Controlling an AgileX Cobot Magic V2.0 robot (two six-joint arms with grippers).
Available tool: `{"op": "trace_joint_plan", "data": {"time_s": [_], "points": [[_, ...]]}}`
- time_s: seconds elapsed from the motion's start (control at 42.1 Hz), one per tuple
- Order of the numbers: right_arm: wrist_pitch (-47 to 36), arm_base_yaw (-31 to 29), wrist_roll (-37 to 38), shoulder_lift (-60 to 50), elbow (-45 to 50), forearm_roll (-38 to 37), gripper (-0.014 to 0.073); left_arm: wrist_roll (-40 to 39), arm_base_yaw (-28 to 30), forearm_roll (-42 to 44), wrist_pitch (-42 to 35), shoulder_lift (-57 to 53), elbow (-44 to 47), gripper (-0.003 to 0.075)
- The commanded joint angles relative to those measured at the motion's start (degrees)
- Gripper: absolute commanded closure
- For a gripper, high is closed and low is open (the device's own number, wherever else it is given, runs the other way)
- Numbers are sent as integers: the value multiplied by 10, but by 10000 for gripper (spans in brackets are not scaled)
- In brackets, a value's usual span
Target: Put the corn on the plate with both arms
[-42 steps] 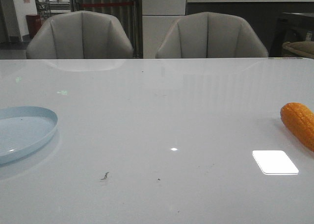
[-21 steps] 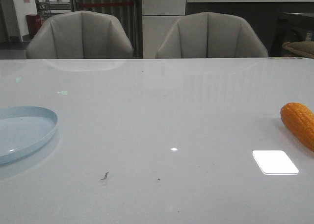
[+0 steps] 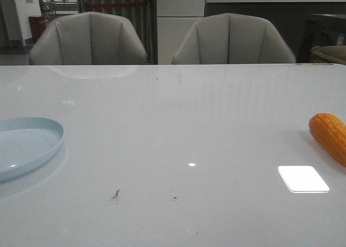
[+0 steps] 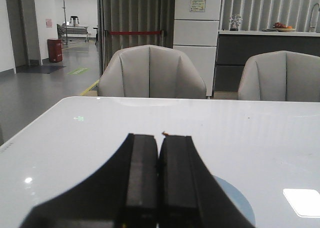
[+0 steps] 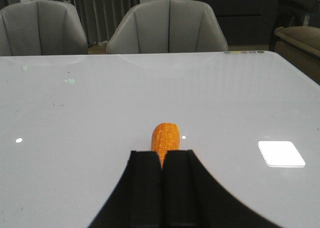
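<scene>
a glossy white worktop fills the front view, with two grey chairs behind its far edge. the pale blue plate lies flat at the left edge of that view, partly cut off. the orange corn lies on the worktop at the far right edge, also partly cut off, well apart from the plate. a bright rectangular light reflection sits on the worktop near the corn, toward the camera. a few small dark specks mark the surface near the middle. no arm appears in the front view.

in the left wrist view, the left gripper has its black fingers pressed together with nothing between them, and a slice of the plate shows just past them on the worktop.

in the right wrist view, the right gripper also has its fingers closed against each other, holding nothing. the corn lies straight ahead of the fingertips, one end hidden behind them; whether they touch it cannot be told.
</scene>
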Motion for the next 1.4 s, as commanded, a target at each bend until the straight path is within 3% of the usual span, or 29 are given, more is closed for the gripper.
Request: {"op": "trace_joint_plan", "data": {"time_s": [0.0,0.166,0.38,0.642,0.951,1.237,1.379], "points": [[-71,-2,-4,-2,-10,-2,529,-3,1,-3,-68,4,2,631],[-136,0,-3,-2,-32,6,529,-3,1,5,-153,4,-20,631],[-82,0,-4,18,-180,5,529,-3,1,76,-96,16,-139,631],[-45,0,-5,200,-330,5,529,-3,1,76,-54,162,-277,631],[-36,0,-5,378,-338,5,529,-3,1,76,-56,358,-288,631],[-6,0,-5,462,-338,5,528,-3,1,72,-55,487,-288,631],[8,0,-5,483,-338,4,456,-3,1,72,-49,507,-288,624]]}}
